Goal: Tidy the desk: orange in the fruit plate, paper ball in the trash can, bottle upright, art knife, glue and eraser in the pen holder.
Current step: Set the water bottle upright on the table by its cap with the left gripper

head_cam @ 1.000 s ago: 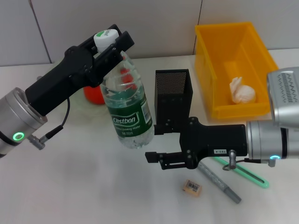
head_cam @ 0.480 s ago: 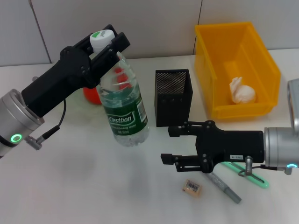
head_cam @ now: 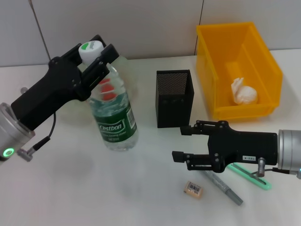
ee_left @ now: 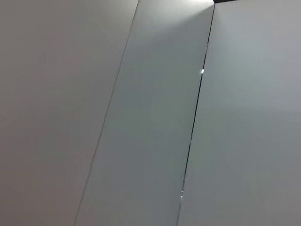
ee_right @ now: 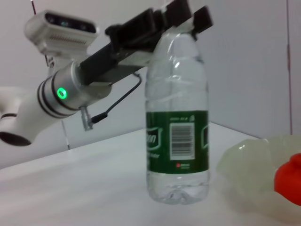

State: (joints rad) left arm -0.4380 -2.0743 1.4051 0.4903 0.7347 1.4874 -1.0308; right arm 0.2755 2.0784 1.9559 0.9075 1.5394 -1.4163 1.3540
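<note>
Spread apart with nothing between them, the jaws of the right gripper (head_cam: 181, 142) are hanging well above the table (head_cam: 84, 188), in front of the pen holder (head_cam: 174, 98). Nearest the robot, the eraser (head_cam: 193, 189) is lying flat on the table, just beside a grey pen-like stick (head_cam: 223, 183) that may be the art knife, though its shape is hard to read. A green stick (head_cam: 250, 176) is lying next to that, partly hidden under the right arm.

Farther out, the left gripper (head_cam: 95, 52) is pinching the neck of the bottle (head_cam: 113, 117) just under the white cap, its jaws pressed against both sides. The bottle is standing nearly upright; in the right wrist view the bottle (ee_right: 178, 127) is showing its base at or just above the tabletop, and I cannot tell whether it is touching. Behind the bottle, the orange (ee_right: 290, 178) is sitting in the fruit plate (ee_right: 247, 165), seen in the head view only as red patches through the clear plastic.

To the right, the pen holder is standing upright near the middle of the table. Beyond it, the trash can (head_cam: 212, 61) is sitting at the far right, and the paper ball (head_cam: 243, 92) is lying inside on its floor.
</note>
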